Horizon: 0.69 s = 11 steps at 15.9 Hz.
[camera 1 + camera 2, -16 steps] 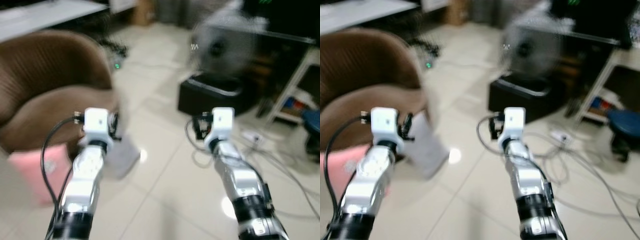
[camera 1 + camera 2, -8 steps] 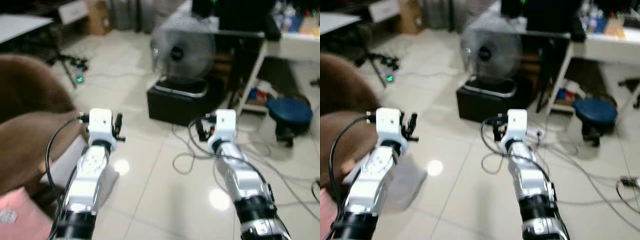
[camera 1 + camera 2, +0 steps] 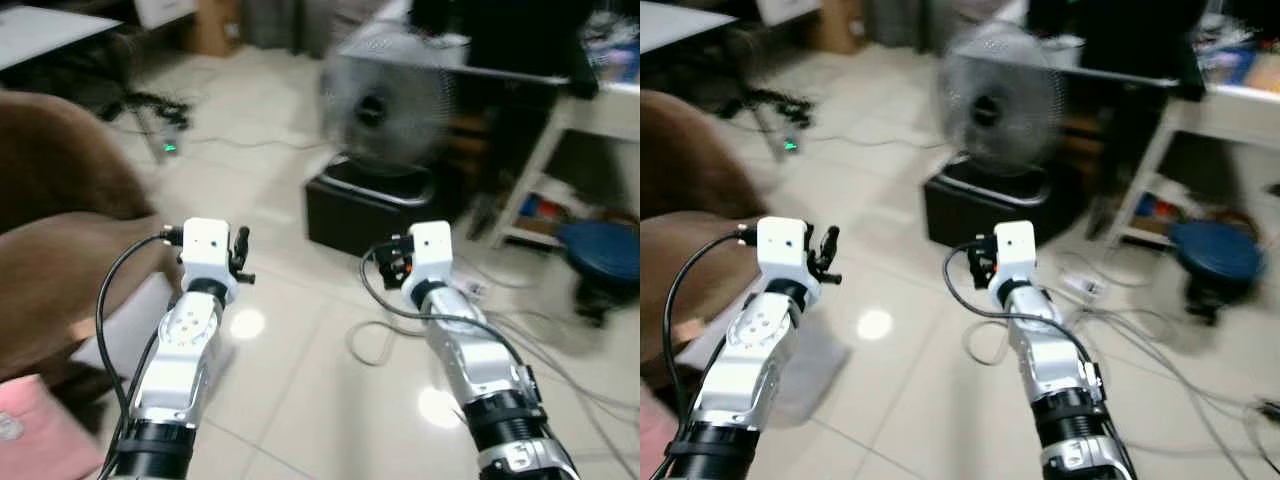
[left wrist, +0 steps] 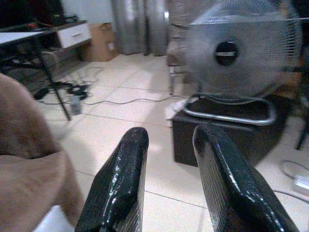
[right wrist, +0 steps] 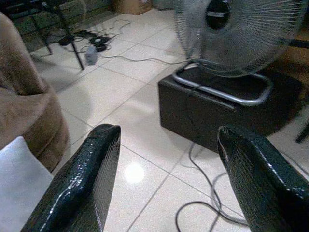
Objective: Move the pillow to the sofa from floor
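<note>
Both arms out front, nothing held. My left gripper (image 4: 166,193) only slightly parted, my right gripper (image 5: 166,181) spread wide, guessing ready for grab. White pillow (image 3: 805,365) on floor at 8 o'clock, touching brown sofa (image 3: 60,270). Fan (image 3: 385,110) on black box (image 3: 375,210) at 12. No readable labels anywhere, too blurry.

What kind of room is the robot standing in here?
Probably a lived-in living room that doubles as a workspace: a brown sofa on a tiled floor, a standing fan set on a black box, and loose cables by a white shelf.
</note>
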{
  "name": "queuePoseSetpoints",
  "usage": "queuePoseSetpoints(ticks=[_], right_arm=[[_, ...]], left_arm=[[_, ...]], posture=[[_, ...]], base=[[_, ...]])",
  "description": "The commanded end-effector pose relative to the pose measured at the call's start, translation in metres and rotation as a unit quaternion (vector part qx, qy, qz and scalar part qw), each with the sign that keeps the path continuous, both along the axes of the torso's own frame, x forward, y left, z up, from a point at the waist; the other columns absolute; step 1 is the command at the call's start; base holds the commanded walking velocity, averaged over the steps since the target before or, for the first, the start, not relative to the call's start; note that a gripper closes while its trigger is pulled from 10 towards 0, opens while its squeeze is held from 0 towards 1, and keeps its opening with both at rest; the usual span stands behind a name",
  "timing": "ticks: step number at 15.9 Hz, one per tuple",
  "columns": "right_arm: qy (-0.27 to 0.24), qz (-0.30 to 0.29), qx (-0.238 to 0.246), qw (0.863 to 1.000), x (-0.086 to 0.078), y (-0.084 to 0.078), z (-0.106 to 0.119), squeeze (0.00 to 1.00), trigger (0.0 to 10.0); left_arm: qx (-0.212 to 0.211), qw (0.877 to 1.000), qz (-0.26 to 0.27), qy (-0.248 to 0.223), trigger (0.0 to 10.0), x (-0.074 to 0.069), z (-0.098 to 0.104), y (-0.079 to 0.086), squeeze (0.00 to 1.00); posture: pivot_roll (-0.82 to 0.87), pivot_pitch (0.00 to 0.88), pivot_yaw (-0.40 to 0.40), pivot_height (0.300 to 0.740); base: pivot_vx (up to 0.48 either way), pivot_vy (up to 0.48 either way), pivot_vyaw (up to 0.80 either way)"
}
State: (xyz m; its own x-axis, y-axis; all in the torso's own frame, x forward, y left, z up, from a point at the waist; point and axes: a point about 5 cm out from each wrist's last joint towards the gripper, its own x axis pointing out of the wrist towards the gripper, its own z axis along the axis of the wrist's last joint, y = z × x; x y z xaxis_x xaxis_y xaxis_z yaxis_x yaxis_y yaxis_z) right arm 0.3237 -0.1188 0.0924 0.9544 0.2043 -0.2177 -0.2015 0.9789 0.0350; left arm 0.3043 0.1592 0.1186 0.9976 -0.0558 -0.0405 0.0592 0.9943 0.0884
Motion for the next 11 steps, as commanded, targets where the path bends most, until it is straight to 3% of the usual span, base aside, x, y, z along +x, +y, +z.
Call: queuePoseSetpoints(ticks=[1,11], right_arm=[[0.007,-0.002,0.0,1.0,-0.001,-0.006,-0.003,0.0,10.0],[0.007,0.009,-0.012,1.0,0.001,-0.009,-0.007,0.0,10.0]], left_arm=[[0.003,1.0,-0.003,0.0,10.0,0.0,0.0,-0.002,0.0],[0.008,1.0,0.006,0.015,10.0,-0.006,-0.01,0.003,0.0]], posture=[[-0.01,0.0,0.055,0.74],[0.01,0.0,0.042,0.74]], base=[[0.409,0.0,0.8],[0.399,0.0,0.8]])
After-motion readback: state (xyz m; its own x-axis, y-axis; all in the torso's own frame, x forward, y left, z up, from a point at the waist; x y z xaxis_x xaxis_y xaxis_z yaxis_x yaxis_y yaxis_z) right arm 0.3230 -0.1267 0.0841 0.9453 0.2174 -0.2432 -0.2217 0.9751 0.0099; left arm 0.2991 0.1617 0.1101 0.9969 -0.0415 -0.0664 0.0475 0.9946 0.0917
